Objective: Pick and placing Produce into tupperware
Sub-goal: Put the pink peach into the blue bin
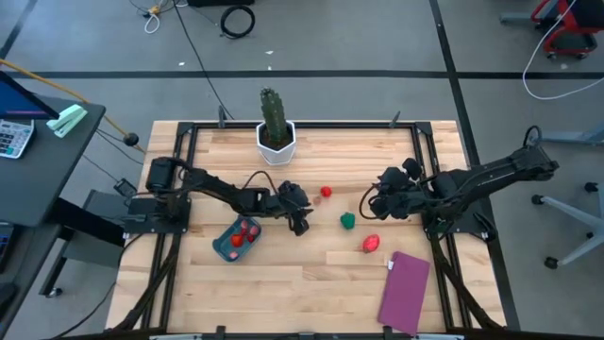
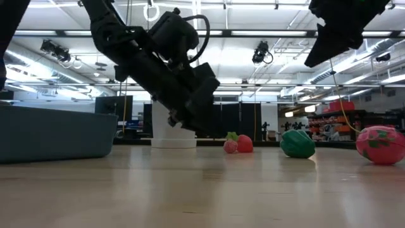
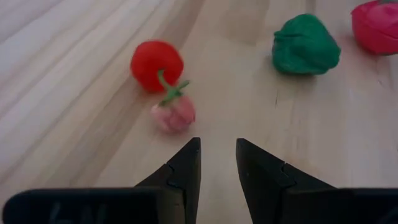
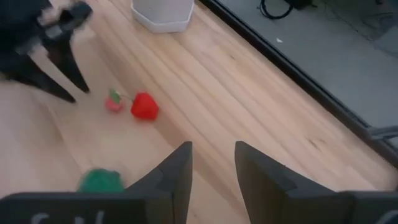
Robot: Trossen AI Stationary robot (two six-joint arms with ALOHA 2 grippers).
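Note:
The teal tupperware (image 1: 223, 247) lies left of the table's middle with red produce (image 1: 247, 229) inside. My left gripper (image 1: 300, 223) hovers open just to its right, low over the wood, fingers (image 3: 186, 168) slanting down at a red piece (image 3: 157, 64) and a small pink piece (image 3: 174, 114) that lie together on the table. A green piece (image 1: 348, 220) and a pink-red piece (image 1: 371, 244) rest farther right. My right gripper (image 1: 370, 202) hangs open, higher up, right of the red piece (image 1: 326, 193); nothing is between its fingers (image 4: 174, 171).
A cactus in a white pot (image 1: 275, 132) stands at the far edge, middle. A flat purple rectangle (image 1: 404, 291) lies near the front right. A black frame (image 1: 423, 156) runs round the table's far edge and sides. Bare wood shows along the near edge.

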